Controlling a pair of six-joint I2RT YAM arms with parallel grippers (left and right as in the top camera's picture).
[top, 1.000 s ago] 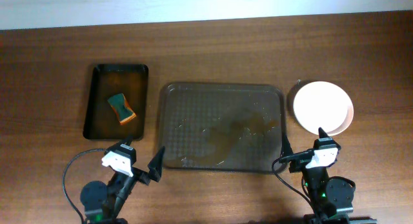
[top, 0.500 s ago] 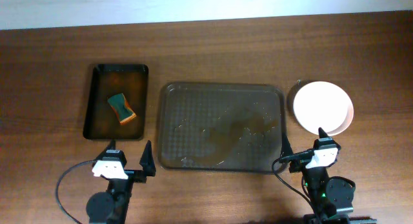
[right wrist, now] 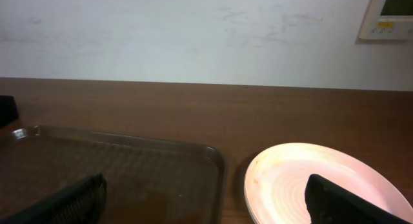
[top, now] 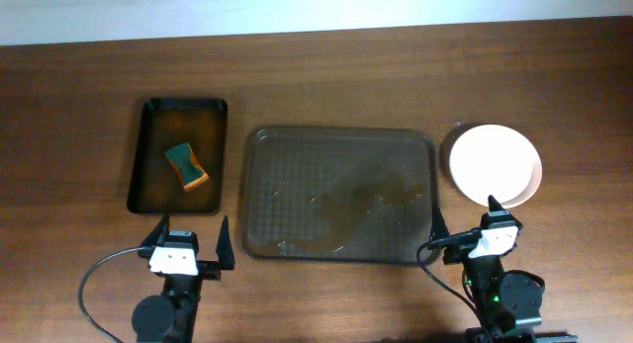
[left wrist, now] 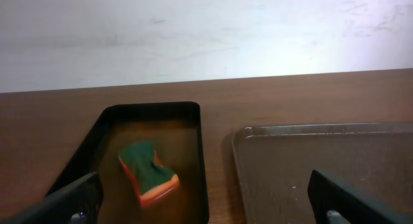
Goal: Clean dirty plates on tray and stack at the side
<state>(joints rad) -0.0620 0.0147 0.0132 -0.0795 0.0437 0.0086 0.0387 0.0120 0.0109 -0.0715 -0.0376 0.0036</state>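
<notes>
The large dark tray (top: 297, 165) lies mid-table with no plates on it, only wet brownish smears. The white plates (top: 495, 165) sit stacked on the table just right of the tray; the top one looks plain white. My left gripper (top: 190, 236) is open and empty, held well above the table at the front between the small black tray and the large tray. In the left wrist view its gripper (left wrist: 206, 204) faces both. My right gripper (top: 463, 213) is open and empty at the tray's front right corner. In the right wrist view the gripper (right wrist: 206, 204) faces the plates (right wrist: 316, 182) and the tray (right wrist: 116, 172).
A smaller black tray (top: 158, 190) at the left holds brownish liquid and a green and orange sponge (top: 186, 165); the sponge also shows in the left wrist view (left wrist: 148, 172). A pale wall runs behind the table's far edge.
My left gripper has drawn back to the left, away from the large tray's front left corner, and now points straight ahead. The right arm, plates and trays have not moved.
</notes>
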